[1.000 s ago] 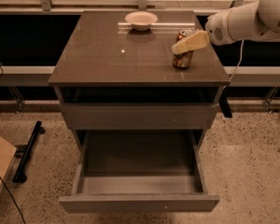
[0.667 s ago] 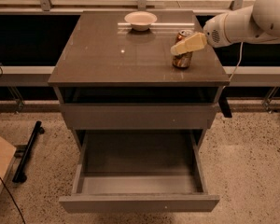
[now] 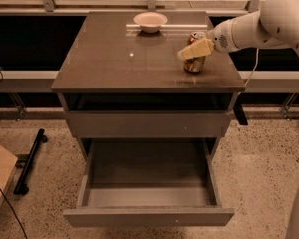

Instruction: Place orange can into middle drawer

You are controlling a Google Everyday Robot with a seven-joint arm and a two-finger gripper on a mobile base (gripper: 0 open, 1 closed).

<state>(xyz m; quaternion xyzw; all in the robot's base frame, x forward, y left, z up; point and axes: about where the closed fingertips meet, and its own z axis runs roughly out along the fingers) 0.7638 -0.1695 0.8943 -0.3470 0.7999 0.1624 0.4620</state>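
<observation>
- Orange can point(image 3: 194, 65) stands upright on the bench point(image 3: 114, 59), near its right front corner and well apart from the white bowl point(image 3: 150, 21) at the back edge.
- End effector point(image 3: 192, 50) sits at the can's upper half, its cream tip crossing in front of the can. It is not yet clamped on the can.
- Risk of a tip-over: if the hold is high and off-centre, a lift or sideways nudge could topple the can, and it could roll off the nearby bench edge to the floor.
- Risk of a slip: the can's smooth round wall may slide out of a light pinch during the carry, and there is a long drop to the middle drawer point(image 3: 148, 173).
- Risk of a collision: the middle drawer is pulled out and open, but the closed upper drawer front point(image 3: 147, 124) and the bench overhang sit above its rear part. A descent too close to the cabinet could catch the can or the arm point(image 3: 259, 26).
- Risk at release: letting go high, or over the drawer's front wall, could make the can bounce or fall outside.
</observation>
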